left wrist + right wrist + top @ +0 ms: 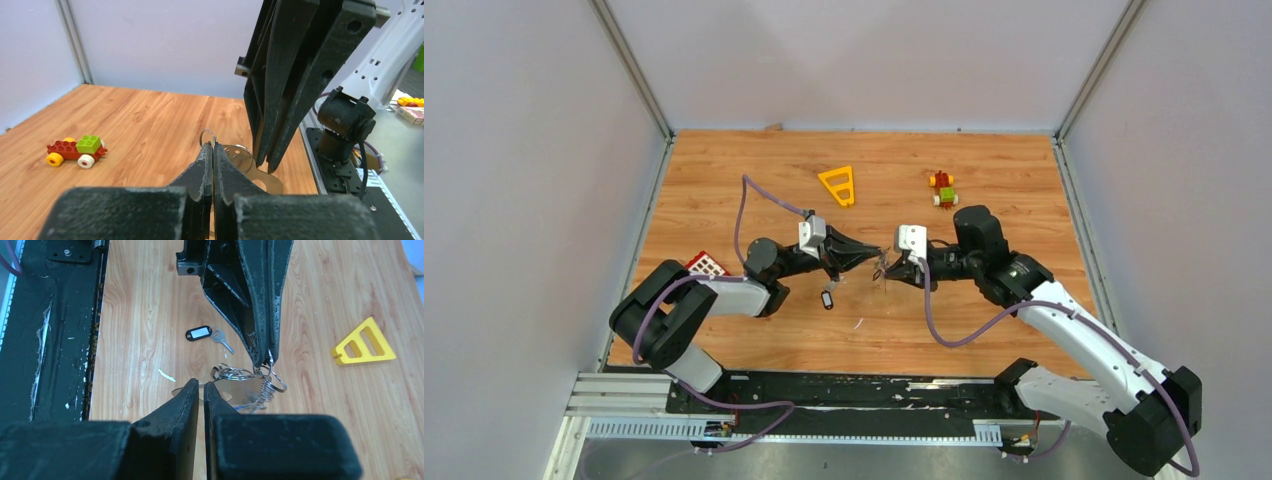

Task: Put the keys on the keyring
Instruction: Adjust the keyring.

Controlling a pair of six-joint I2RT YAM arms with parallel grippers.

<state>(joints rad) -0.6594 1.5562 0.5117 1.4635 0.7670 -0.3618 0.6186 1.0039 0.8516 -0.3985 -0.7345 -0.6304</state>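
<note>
The right gripper [200, 390], jaws narrow, pinches the keyring [244, 391]. The left gripper [265, 359], clamped tight, holds a small wire ring [207, 131] touching the keyring. It is probably best to hold the keyring still and thread slowly. A black-tagged key [205, 334] lies loose near the keyring.

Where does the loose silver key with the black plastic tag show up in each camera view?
Top external: the silver key with the black plastic tag lies on the wooden table, just below the left gripper.
Left wrist: not in it.
Right wrist: upper centre, left of the left gripper's fingers.
Shared landmark: the bunch of silver metal rings, at the left gripper's tip in all three views.
</note>
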